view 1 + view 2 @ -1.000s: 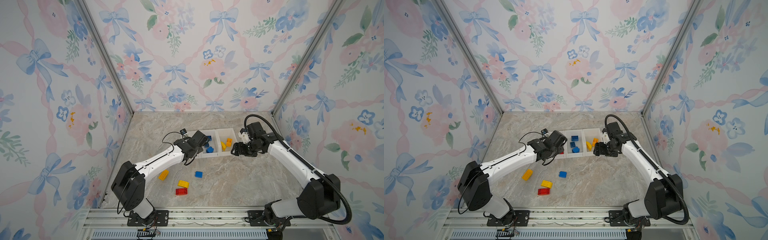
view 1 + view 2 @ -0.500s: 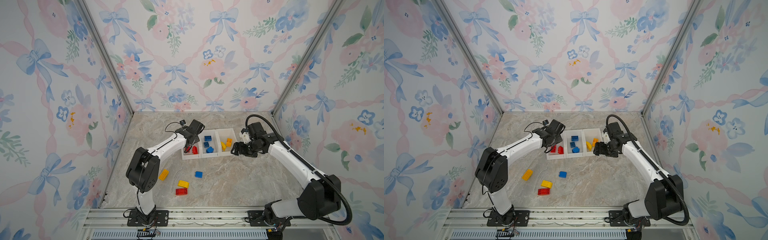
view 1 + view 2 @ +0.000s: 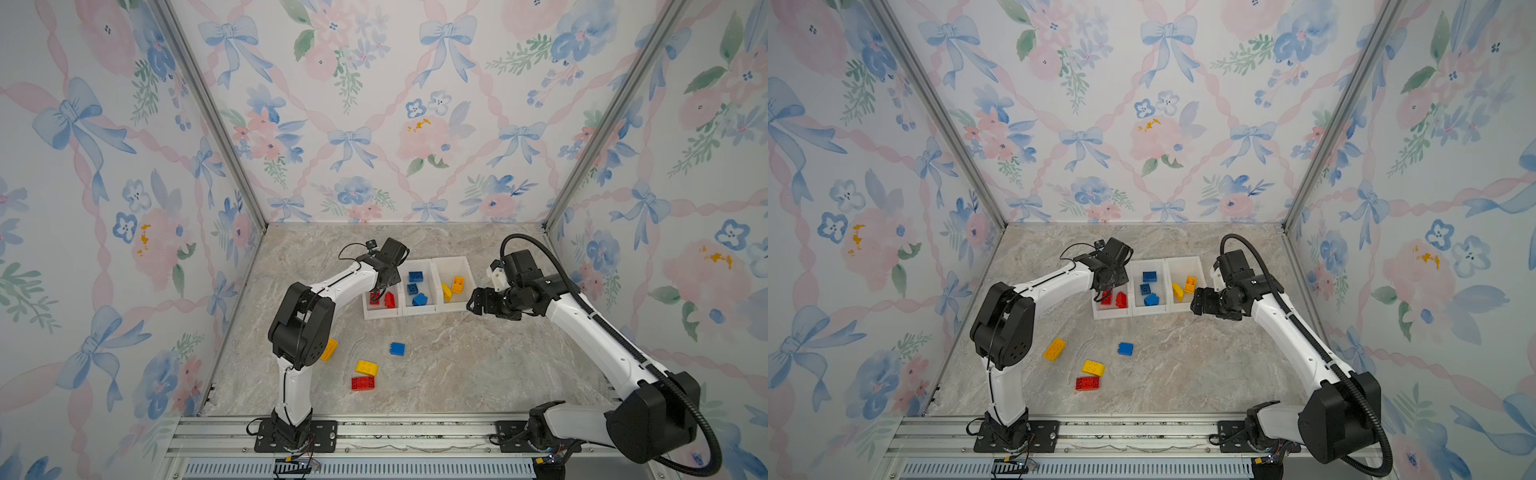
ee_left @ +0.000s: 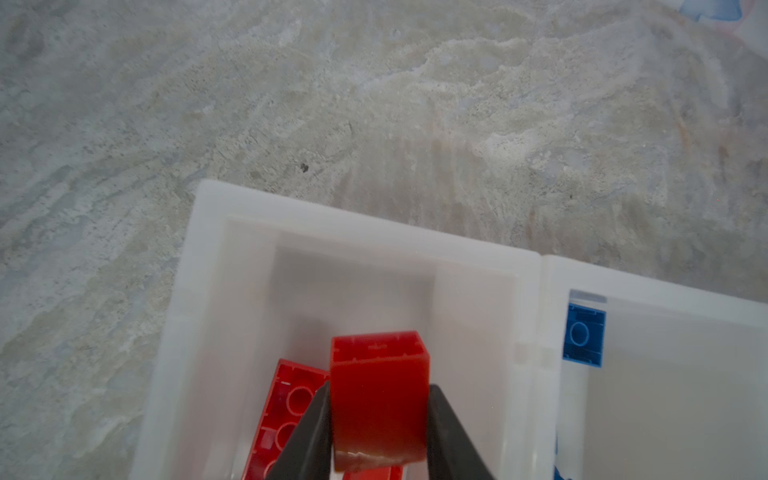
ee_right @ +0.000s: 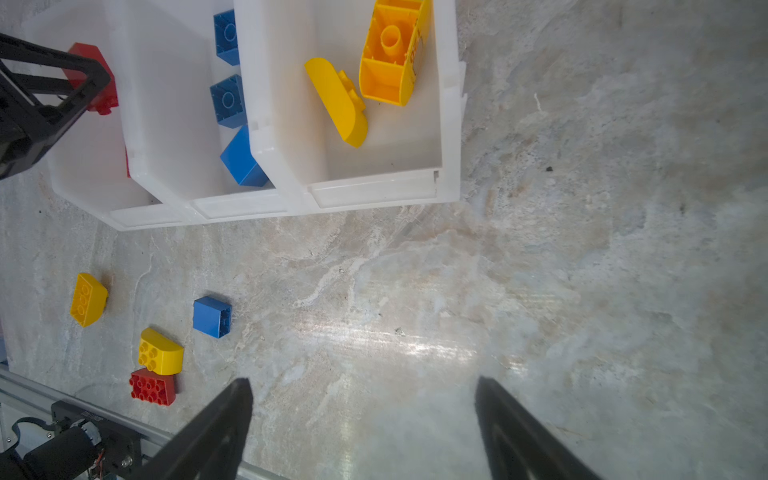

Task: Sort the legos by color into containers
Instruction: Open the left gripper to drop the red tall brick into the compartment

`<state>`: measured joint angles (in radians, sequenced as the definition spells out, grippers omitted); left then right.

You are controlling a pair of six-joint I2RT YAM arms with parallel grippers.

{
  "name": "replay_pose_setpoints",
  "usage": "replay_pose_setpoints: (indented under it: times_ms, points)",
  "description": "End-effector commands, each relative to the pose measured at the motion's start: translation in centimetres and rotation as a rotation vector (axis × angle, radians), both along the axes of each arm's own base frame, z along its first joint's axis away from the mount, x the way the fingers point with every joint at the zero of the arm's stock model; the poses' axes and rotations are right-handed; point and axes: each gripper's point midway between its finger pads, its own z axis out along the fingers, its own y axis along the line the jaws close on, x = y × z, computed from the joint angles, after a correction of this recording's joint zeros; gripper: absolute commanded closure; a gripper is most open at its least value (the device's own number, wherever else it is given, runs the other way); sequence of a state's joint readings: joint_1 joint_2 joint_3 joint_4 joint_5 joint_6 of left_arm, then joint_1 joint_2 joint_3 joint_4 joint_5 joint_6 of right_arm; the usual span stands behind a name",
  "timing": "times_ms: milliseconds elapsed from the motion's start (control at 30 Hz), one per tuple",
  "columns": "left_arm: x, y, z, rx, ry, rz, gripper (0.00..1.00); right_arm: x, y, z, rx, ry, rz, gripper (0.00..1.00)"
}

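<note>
The three white containers point(image 3: 401, 312) point(image 3: 1133, 313) stand joined in a row at mid-table. My left gripper point(image 4: 378, 386) point(image 3: 377, 294) hangs over the left one, shut on a red lego point(image 4: 380, 395) point(image 5: 93, 79), above another red lego point(image 4: 291, 411) lying inside. Blue legos point(image 3: 417, 287) fill the middle container and two yellow ones point(image 5: 338, 99) lie in the right container. My right gripper point(image 5: 363, 382) point(image 3: 476, 301) is open and empty, low beside the right container. Loose on the table are a blue lego point(image 3: 397, 349) point(image 5: 212, 316), two yellow ones point(image 3: 1054, 348) point(image 3: 366, 368) and a red one point(image 3: 363, 383).
My left arm's elbow point(image 3: 301, 328) stands over the table's left side and partly covers one yellow lego in a top view. The aluminium base rail point(image 3: 374, 432) runs along the front edge. Flowered walls close in the back and both sides.
My left arm has folded back and swung its gripper, with the red lego, to above the left container. The right gripper has opened slightly wider and stayed in place.
</note>
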<state>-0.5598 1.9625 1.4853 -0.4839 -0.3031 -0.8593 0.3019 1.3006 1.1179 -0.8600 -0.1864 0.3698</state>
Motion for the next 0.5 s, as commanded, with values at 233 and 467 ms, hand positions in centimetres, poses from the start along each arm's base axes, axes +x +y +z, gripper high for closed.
replay_pose_setpoints:
  times_ms: [233, 467]
  points:
    - [0.3, 0.0, -0.2, 0.001, -0.005, -0.016, 0.42, -1.8, -0.9, -0.1, -0.023, 0.010, -0.039, 0.12]
    - [-0.3, 0.1, 0.6, -0.018, -0.019, -0.015, 0.39, -2.3, -0.7, -0.1, -0.032, 0.006, -0.030, 0.12]
